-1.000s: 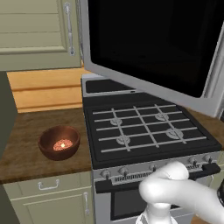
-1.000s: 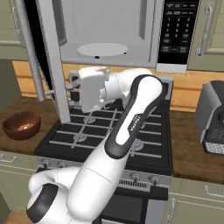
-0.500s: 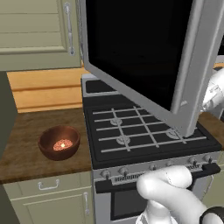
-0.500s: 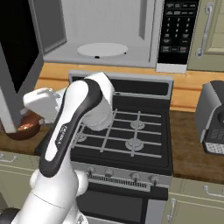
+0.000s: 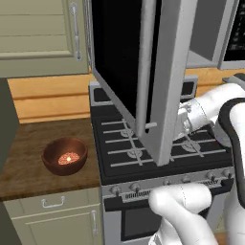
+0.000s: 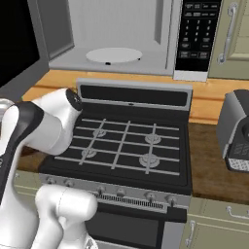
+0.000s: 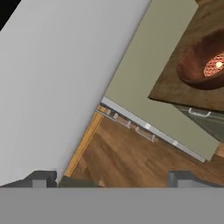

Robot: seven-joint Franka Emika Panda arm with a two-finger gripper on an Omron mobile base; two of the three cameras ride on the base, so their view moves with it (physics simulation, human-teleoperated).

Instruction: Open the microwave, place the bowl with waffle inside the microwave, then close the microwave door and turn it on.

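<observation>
At the bottom of the hand view the gripper (image 7: 113, 177) is showing its two dark fingertips spread wide apart, with nothing between them. Beyond them, the inner face of the microwave door (image 7: 57, 78) is filling the left half of that picture, and the bowl (image 7: 203, 61) is sitting at the upper right edge on the wooden counter (image 7: 175, 89), the waffle (image 7: 214, 65) lying inside it.

In the left base view the arm is reaching in from the right edge, its wrist disappearing behind the door (image 5: 143, 72), which is standing swung wide open through the centre of the frame above the stove (image 5: 158, 148). The bowl (image 5: 64, 155) is resting at the lower left on the counter (image 5: 28, 162), just left of the stove, holding the waffle (image 5: 67, 158).

Farther back, in the top of the right base view, the microwave (image 6: 146, 34) is standing open, its round turntable (image 6: 114, 55) lying bare in the cavity.
</observation>
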